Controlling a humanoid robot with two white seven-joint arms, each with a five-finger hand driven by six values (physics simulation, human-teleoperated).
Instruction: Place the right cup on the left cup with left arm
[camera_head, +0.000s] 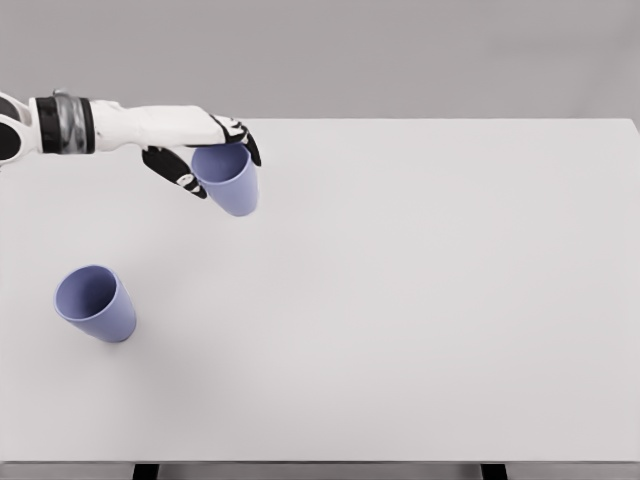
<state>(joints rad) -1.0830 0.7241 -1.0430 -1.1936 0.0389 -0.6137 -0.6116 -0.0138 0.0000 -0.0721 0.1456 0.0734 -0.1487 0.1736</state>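
My left robot hand (215, 155) grips the carried cup (229, 180), a plain periwinkle tumbler, mouth up, above the table's (420, 300) far left. I judge this the transfer step. Next I must bring it toward me, over the matching standing cup (96, 303) near the left edge, then lower it in.

Two matt, smooth blue cups that look like plastic: one held (232, 184), one standing (97, 303). Smooth, matt white table (420, 300). Glossy white hard-shell arm (130, 125) with black finger segments.
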